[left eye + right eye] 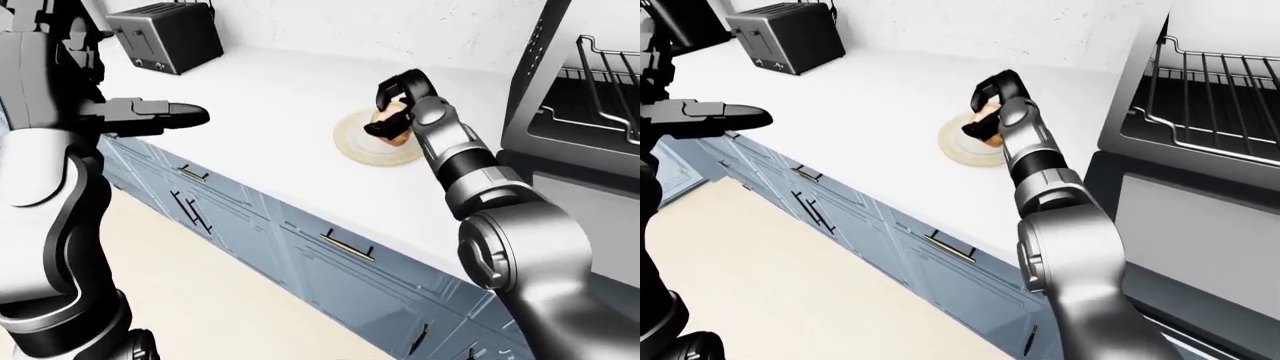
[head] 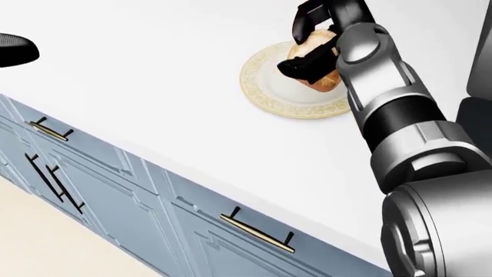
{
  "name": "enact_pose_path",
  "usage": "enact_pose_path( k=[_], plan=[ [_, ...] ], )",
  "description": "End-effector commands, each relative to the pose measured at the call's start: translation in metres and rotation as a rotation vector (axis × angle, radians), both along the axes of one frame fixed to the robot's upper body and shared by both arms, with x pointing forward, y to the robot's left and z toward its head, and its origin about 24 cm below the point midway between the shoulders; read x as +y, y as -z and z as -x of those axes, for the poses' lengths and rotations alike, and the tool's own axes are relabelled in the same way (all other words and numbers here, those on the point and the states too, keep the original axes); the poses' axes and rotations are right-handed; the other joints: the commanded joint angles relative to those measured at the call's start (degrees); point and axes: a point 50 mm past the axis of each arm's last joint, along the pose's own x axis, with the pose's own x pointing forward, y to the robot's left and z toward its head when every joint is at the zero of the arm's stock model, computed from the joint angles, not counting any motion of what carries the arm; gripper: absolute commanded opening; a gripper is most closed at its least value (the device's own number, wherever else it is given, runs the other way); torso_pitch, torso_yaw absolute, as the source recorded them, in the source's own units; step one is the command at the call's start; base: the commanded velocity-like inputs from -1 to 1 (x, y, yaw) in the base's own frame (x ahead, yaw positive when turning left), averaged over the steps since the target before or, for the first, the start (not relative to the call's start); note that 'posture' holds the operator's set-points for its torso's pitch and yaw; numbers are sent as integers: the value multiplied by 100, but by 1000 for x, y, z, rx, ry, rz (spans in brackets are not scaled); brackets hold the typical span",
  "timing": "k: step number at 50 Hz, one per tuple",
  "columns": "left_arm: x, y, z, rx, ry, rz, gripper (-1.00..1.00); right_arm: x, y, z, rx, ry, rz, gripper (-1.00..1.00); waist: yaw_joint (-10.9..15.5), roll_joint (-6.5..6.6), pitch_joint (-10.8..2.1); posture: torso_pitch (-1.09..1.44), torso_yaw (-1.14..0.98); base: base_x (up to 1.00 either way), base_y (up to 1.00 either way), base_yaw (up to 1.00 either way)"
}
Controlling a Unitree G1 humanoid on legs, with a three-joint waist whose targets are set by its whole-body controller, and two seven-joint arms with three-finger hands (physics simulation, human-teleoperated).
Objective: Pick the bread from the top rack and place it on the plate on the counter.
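Bread [image 2: 321, 64] sits pinched in our right robot hand [image 2: 311, 41], low over the plate [image 2: 270, 91] toward its 1 o'clock rim on the white surface [image 2: 154, 86], plate directly beneath, left robot hand [image 1: 165, 114] spread, far off.

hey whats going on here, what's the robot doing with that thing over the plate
The robot's right hand has its black fingers closed round a golden-brown piece of bread and holds it over the gold-rimmed white plate on the white counter. Whether the bread touches the plate is unclear. The left hand hangs open, away from the plate. The wire oven rack at right is empty, and a dark toaster stands far along the counter.
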Motion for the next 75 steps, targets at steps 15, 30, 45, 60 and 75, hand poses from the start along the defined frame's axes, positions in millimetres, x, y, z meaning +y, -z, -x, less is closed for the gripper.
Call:
enact_pose_path(
  k=[15,30,45,60,75],
  plan=[
    [2,-16,10,-81,-19,-23,100,8,-30,-1,-130,-32,-14,-33,5,-8,-169,0,90,0,0,0],
    [3,-15,11,-81,-21,-21,100,9,-27,-1,-126,-37,-14,20,5,-5,-167,0,90,0,0,0],
    [3,-19,11,-86,-23,-25,100,10,-28,-1,-125,-43,-11,100,7,-2,-172,0,90,0,0,0],
    [2,-22,10,-90,-20,-26,100,19,-70,1,-214,-77,-29,100,3,3,-152,0,90,0,0,0],
    [2,-23,11,-93,-17,-28,100,38,-131,13,-344,-163,-55,100,-13,-2,-131,0,90,0,0,0]
  ],
)
